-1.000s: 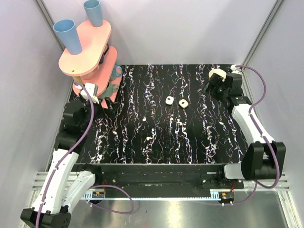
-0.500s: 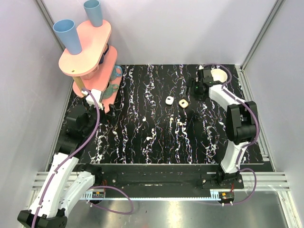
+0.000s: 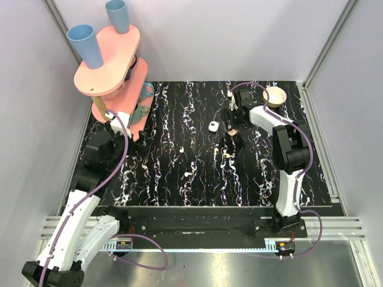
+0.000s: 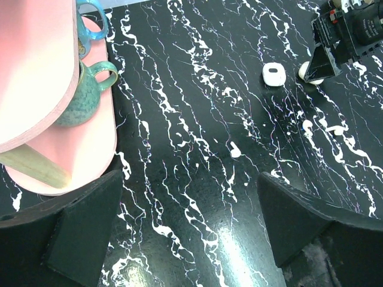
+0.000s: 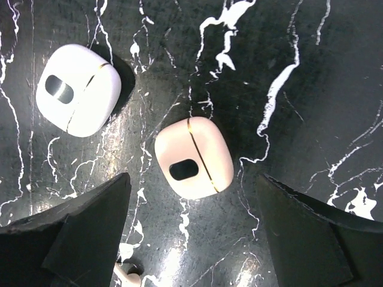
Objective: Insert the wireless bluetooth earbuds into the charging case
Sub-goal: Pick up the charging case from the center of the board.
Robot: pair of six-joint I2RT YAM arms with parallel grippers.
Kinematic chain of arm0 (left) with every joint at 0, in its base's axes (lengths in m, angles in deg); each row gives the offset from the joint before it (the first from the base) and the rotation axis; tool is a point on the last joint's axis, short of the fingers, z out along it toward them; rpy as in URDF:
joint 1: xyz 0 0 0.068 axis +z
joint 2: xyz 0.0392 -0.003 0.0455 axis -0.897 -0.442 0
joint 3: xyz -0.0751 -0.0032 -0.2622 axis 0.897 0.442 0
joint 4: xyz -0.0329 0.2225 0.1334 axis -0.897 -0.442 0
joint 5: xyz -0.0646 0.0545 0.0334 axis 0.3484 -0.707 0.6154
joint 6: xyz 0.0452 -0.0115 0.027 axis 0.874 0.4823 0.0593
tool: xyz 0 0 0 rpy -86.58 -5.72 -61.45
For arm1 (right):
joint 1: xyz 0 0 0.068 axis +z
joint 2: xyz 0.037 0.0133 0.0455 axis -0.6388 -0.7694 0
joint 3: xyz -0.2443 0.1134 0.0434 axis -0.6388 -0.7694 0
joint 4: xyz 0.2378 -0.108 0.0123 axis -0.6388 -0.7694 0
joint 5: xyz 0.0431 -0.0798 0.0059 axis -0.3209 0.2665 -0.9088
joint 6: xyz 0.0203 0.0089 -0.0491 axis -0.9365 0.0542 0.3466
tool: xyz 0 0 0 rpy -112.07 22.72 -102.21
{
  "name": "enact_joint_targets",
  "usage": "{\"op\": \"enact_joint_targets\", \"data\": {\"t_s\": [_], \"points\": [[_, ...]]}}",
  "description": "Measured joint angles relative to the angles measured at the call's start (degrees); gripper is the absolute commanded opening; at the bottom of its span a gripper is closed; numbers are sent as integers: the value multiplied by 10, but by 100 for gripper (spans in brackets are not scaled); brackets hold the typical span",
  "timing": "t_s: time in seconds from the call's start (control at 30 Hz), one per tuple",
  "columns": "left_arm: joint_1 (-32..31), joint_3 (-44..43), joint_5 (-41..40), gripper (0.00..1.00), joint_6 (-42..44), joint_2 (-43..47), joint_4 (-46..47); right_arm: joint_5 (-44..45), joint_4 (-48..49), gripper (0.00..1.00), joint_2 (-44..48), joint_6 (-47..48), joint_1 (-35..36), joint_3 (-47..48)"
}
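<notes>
Top view: right gripper (image 3: 232, 122) hangs just beside white case (image 3: 212, 125); earbud (image 3: 181, 150) loose, apart from it.
Left wrist: left gripper (image 4: 191, 233) spread, empty.
Right wrist: right gripper spread over cream case (image 5: 192, 157).
Risk: lids look shut, blocking insertion; tiny earbud could slip from the pinch.
</notes>
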Motion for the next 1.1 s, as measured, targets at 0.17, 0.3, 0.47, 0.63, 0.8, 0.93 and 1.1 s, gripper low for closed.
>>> {"op": "enact_joint_targets", "data": {"t_s": [0.17,0.3,0.47,0.63,0.8,0.93,1.1], "points": [[0,0,-2,99,2,-3,-5,26,-5,83,-8,45,11,0],[0,0,-2,99,2,-3,-8,41,-6,79,-16,79,11,2],[0,0,-2,99,2,-5,-9,46,-9,78,-32,111,11,10],[0,0,-2,99,2,-5,-9,45,-8,70,-32,128,11,11],[0,0,-3,99,2,-5,-8,45,-6,67,-33,141,11,11],[0,0,-3,99,2,-5,-8,42,2,70,-34,149,11,11],[0,0,-3,99,2,-5,-8,33,12,67,-37,158,11,12]]}}
